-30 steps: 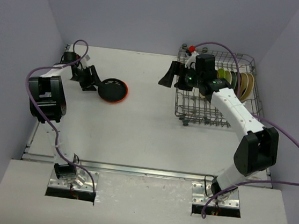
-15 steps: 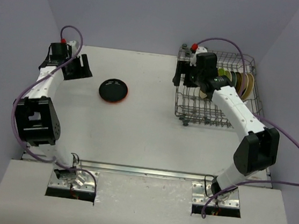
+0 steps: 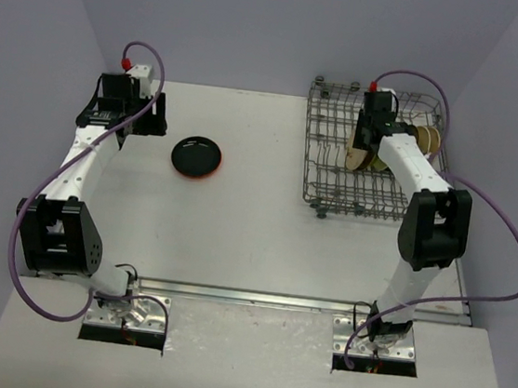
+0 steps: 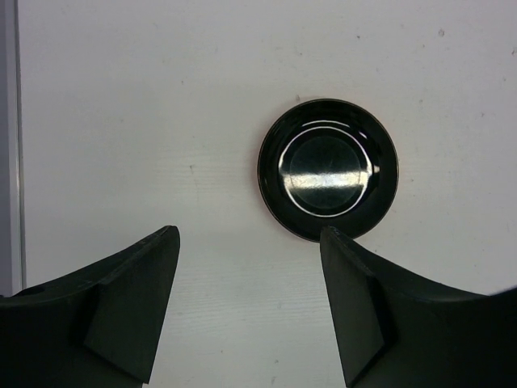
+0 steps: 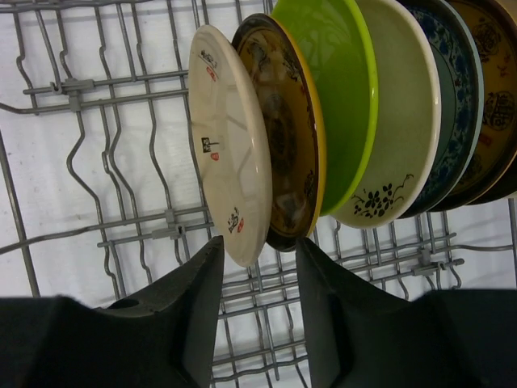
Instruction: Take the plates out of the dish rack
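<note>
I count one dish rack [image 3: 331, 179], at the far right corner of the table [image 3: 255, 231]. Six plates [image 3: 424, 138] stand in it that I can tell apart: one cream plate [image 5: 226, 137], one brown plate [image 5: 283, 137], one lime green plate [image 5: 331, 81], one pale flowered plate [image 5: 396, 145], one blue patterned plate [image 5: 456, 89] and one tan patterned plate [image 5: 497, 81]. One black plate [image 3: 196, 157] lies towards the far left corner. My grippers number two: left gripper [image 4: 249, 242], right gripper [image 5: 258, 250].

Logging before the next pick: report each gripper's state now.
Left gripper: open, holding nothing.
Right gripper: open, fingers either side of the cream plate rim, not clamped on it.
</note>
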`<control>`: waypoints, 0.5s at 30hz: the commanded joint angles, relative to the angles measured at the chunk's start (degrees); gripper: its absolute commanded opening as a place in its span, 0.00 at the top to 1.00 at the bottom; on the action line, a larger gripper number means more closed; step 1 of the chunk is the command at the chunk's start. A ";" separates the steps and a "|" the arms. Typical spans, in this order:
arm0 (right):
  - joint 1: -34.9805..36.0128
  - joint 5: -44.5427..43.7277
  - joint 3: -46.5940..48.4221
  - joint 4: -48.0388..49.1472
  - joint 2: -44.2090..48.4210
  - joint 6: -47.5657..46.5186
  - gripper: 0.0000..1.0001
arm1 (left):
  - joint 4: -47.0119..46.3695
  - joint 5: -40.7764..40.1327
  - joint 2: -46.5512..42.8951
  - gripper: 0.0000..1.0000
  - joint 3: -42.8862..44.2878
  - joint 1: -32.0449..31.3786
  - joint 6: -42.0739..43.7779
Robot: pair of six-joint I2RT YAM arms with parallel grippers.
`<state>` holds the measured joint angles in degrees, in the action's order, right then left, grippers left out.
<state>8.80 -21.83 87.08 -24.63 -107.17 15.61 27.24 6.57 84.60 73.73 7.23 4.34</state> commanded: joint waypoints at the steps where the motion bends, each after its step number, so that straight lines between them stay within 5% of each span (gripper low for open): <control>1: 0.22 -4.62 4.82 1.63 -1.18 0.79 0.59 | -1.14 -1.47 -1.83 0.32 0.30 -0.79 0.99; 15: -0.71 -5.69 12.16 1.69 -9.84 -0.42 0.66 | -0.70 -1.82 -0.92 0.32 0.98 -0.91 1.19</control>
<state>8.36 -25.39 95.95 -24.34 -115.66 15.22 27.47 5.12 84.62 73.73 6.66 4.75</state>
